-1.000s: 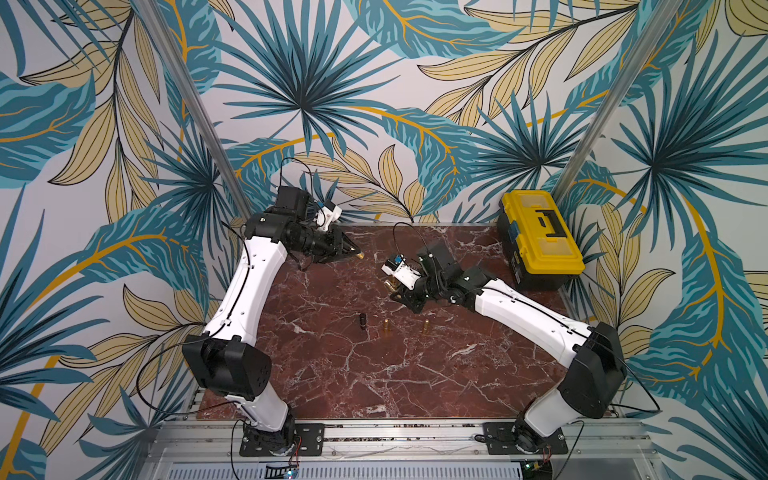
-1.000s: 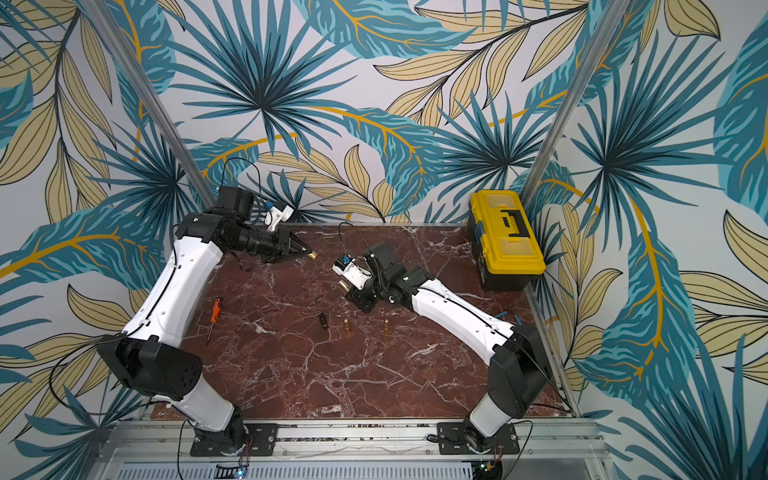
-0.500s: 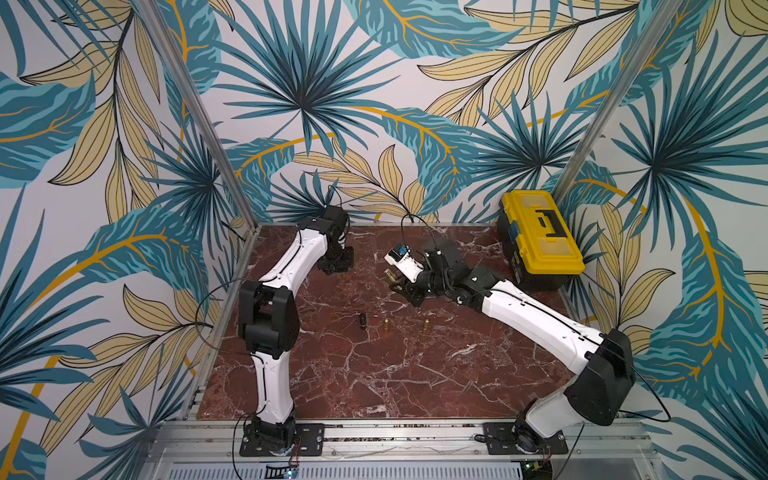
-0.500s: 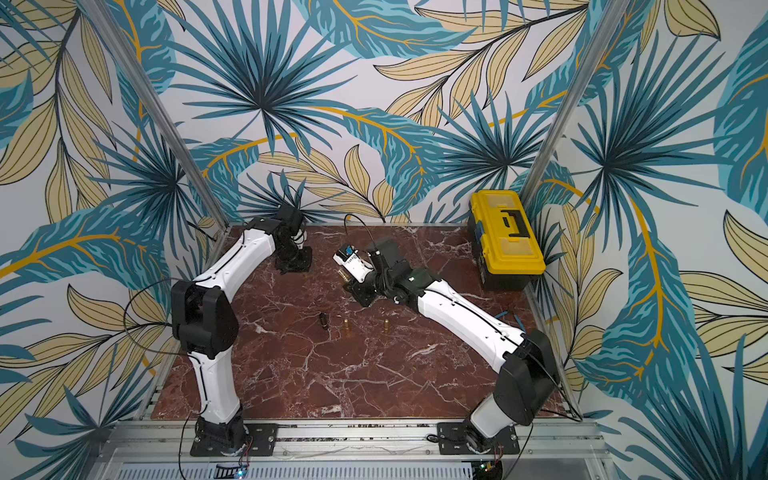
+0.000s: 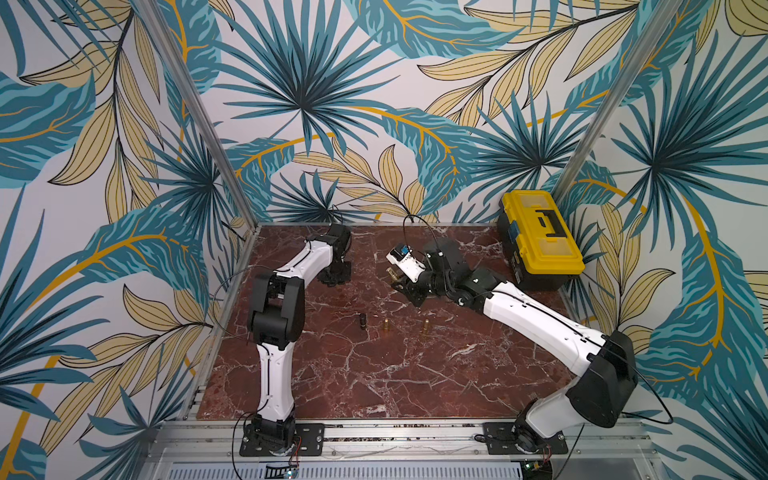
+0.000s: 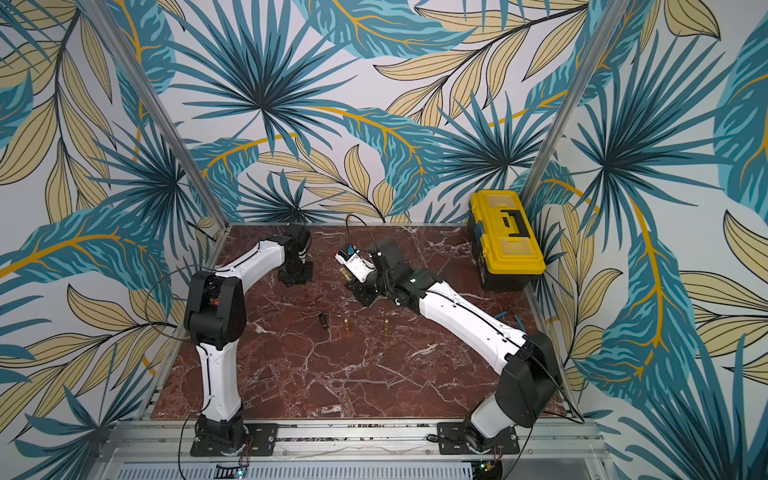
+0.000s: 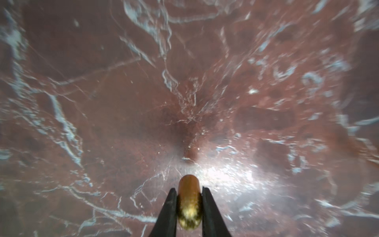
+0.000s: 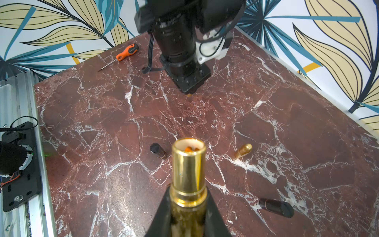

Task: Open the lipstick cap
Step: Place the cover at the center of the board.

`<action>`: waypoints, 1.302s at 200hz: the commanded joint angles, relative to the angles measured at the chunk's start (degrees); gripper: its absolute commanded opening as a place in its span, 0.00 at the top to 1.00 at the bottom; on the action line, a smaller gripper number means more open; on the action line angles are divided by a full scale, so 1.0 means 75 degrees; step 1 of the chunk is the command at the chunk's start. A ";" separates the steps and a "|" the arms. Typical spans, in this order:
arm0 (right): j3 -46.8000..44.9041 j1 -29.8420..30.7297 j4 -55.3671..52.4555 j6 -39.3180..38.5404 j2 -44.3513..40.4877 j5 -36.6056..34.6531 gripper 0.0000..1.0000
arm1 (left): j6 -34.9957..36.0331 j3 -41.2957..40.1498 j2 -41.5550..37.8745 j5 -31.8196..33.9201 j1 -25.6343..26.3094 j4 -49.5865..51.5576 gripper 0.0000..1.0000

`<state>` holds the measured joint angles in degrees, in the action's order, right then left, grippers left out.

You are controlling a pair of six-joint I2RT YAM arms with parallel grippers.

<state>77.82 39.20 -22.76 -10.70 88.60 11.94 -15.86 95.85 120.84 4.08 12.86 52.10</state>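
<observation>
My right gripper (image 8: pixel 188 189) is shut on the gold lipstick (image 8: pixel 188 164). Its tube end is uncapped, and orange lipstick shows inside. In both top views this gripper (image 5: pixel 398 279) (image 6: pixel 351 279) hovers over the back middle of the table. My left gripper (image 7: pixel 189 189) is shut on the rounded gold cap (image 7: pixel 188 184), which is apart from the lipstick. The left gripper (image 5: pixel 334 276) (image 6: pixel 296 276) points down close to the marble at the back left. From the right wrist, the cap's tip (image 8: pixel 189 95) peeks out below it.
A black tube (image 5: pixel 363 321) and two gold pieces (image 5: pixel 386 326) (image 5: pixel 425 327) lie mid-table. Another dark tube (image 8: pixel 275 207) lies nearer the right arm. An orange screwdriver (image 8: pixel 123 55) lies by the left edge, and a yellow toolbox (image 5: pixel 540 241) stands at the back right.
The left arm has folded, its elbow swinging in over the table, and its gripper has turned to point down at the marble. The right gripper has shifted slightly toward the back.
</observation>
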 commanded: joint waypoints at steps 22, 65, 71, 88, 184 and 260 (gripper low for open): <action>-0.0095 0.0013 0.0141 0.0111 -0.0036 -0.0103 1.00 | -0.0029 -0.0778 -0.0467 0.0075 -0.0139 -0.0991 1.00; -0.0109 0.0016 0.0097 0.0137 -0.0043 -0.0112 1.00 | -0.0058 -0.1315 -0.0666 0.0055 -0.0150 -0.1185 1.00; -0.0098 0.0023 0.0077 0.0145 -0.0047 -0.0099 1.00 | -0.0075 -0.1372 -0.0691 0.0054 -0.0150 -0.1209 1.00; -0.0090 0.0019 0.0073 0.0164 -0.0059 -0.0107 1.00 | -0.0106 -0.1522 -0.0765 0.0008 -0.0148 -0.1294 0.86; -0.0230 0.0025 0.0122 0.0254 -0.0118 -0.0098 1.00 | -0.0353 -0.1929 -0.2358 -0.0608 -0.0258 -0.1305 0.43; -0.0304 0.0030 0.0468 0.0360 0.0438 0.0227 1.00 | -0.1468 -0.2545 -0.4910 -0.5069 -0.0129 -0.0653 0.34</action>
<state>75.94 39.20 -21.19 -8.99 89.38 11.94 -22.65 79.40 86.30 -18.52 11.09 44.27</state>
